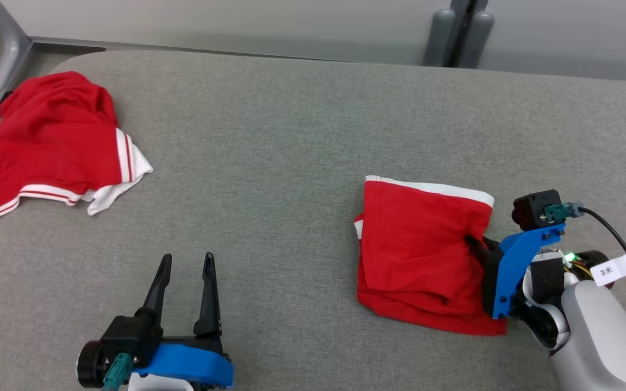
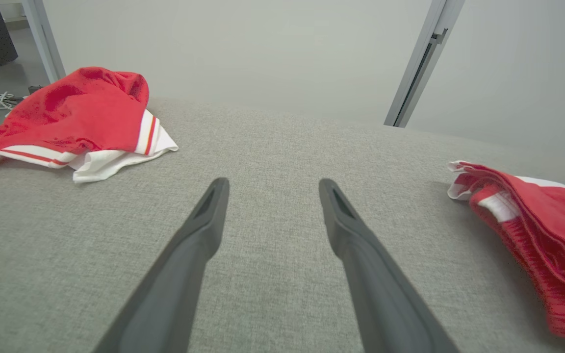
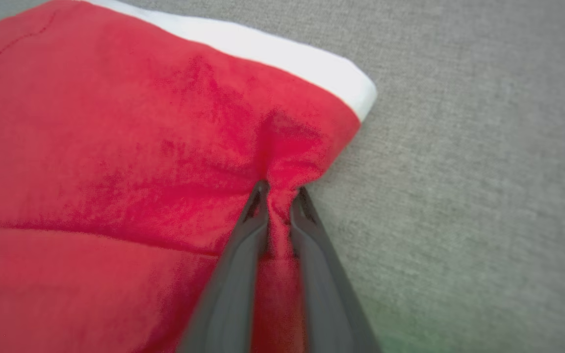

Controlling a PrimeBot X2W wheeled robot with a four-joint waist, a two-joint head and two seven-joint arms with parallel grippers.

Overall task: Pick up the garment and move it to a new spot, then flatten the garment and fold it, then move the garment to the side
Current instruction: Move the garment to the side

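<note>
I am pinching a ridge of the folded red garment [image 3: 115,147] tight between the fingers of my right gripper [image 3: 280,189], near its white band [image 3: 263,54]. The garment is lying right of centre on the grey table [image 1: 291,136]. My left gripper [image 1: 185,260] is standing spread wide and holding nothing, well apart from a crumpled red garment [image 1: 52,141] at the far left.

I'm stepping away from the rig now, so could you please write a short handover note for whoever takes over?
Left gripper: open, over bare table.
Right gripper: shut on a pinch of the folded garment, near its right edge.
Crumpled garment: far left of the table, untouched.
Done: folding, it seems.
To do: move the folded garment aside.
</note>
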